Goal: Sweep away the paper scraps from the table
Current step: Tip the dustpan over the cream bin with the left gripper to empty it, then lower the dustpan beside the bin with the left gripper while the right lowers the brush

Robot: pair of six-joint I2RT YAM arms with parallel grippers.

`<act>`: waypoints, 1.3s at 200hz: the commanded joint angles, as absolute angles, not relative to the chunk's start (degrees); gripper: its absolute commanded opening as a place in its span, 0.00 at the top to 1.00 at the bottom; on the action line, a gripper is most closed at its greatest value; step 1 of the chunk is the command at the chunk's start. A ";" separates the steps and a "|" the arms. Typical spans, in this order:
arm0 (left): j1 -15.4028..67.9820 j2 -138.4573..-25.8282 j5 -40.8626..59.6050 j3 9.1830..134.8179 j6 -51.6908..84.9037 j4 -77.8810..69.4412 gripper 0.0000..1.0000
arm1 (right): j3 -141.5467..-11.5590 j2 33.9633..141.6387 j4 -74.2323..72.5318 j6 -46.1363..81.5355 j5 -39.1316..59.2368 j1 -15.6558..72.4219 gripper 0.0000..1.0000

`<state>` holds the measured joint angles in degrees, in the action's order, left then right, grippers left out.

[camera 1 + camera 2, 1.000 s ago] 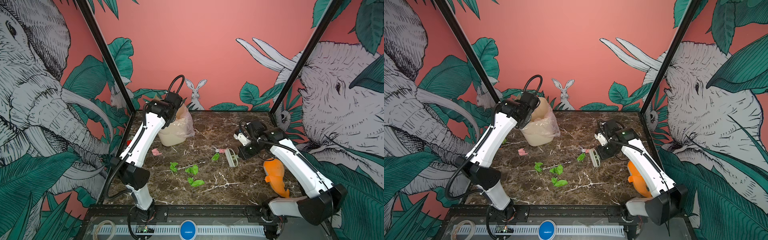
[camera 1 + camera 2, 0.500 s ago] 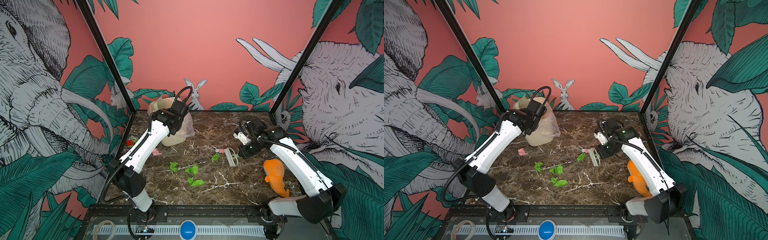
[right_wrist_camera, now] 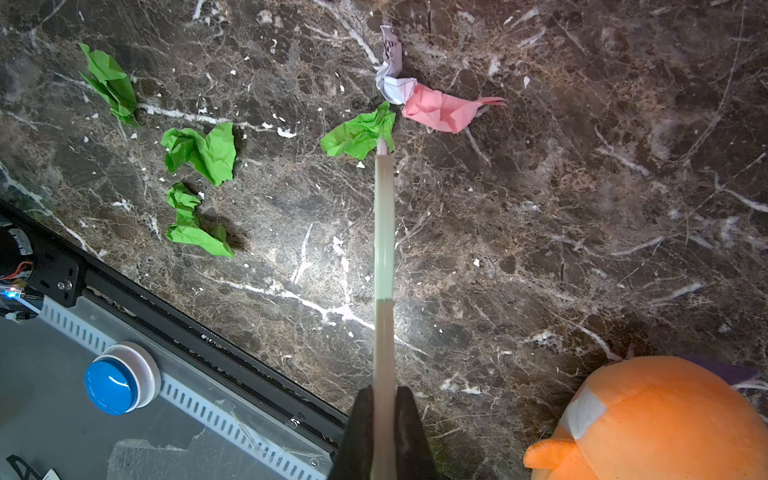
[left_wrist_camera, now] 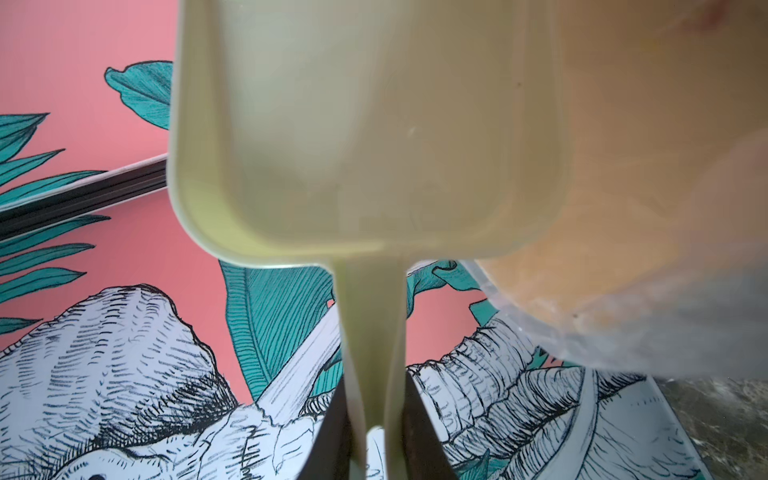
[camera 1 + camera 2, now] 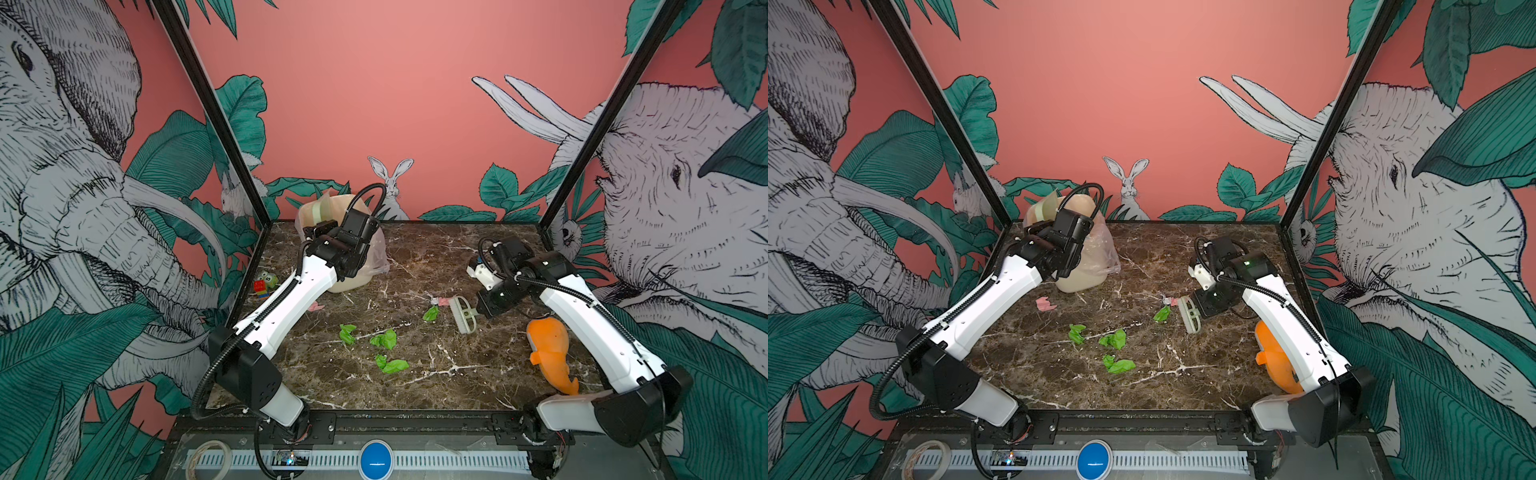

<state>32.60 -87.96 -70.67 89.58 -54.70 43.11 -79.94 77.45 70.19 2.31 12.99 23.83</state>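
Several green paper scraps lie mid-table, one of them at the brush tip. A pink and a white scrap lie just beyond it, and another pink scrap sits near the bin. My right gripper is shut on the pale brush, held low over the table. At the back left, my left gripper is shut on the handle of the pale green dustpan. The pan is raised at the bin's mouth, with no scraps showing in it.
A beige bin with a clear bag liner stands at the back left. An orange fish toy lies under my right arm. Red-and-green toy blocks sit at the left edge. A black frame runs along the front.
The left arm has turned its wrist with the dustpan, which now shows at the bin's mouth. The right arm, the brush and the scraps have not moved.
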 commanded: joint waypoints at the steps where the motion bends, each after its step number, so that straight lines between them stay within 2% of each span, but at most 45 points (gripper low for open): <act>1: 32.81 -84.73 -71.28 89.46 -55.93 40.52 1.00 | -81.04 76.99 70.88 1.84 14.12 23.50 1.00; 41: 32.79 -83.08 -69.26 89.12 -53.76 39.73 1.00 | -80.53 76.43 70.88 2.03 13.93 23.51 1.00; 69: 32.79 -78.98 -58.23 92.47 -39.92 44.92 1.00 | -80.26 75.79 70.63 2.53 13.96 23.54 1.00; 125: 32.79 -67.86 -42.26 82.30 -33.91 38.37 0.99 | -79.11 74.47 69.96 3.16 14.14 23.54 1.00; 202: 32.80 -60.42 -31.33 77.26 -29.96 37.54 0.99 | -79.19 74.18 69.41 3.65 14.97 23.52 1.00; 260: 32.81 -59.27 -20.69 76.46 -18.69 45.44 0.99 | -78.11 73.57 68.15 5.29 17.84 24.11 1.00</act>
<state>32.60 -60.49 -26.65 77.52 -25.96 41.10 -79.31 75.18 69.41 3.90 15.42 23.83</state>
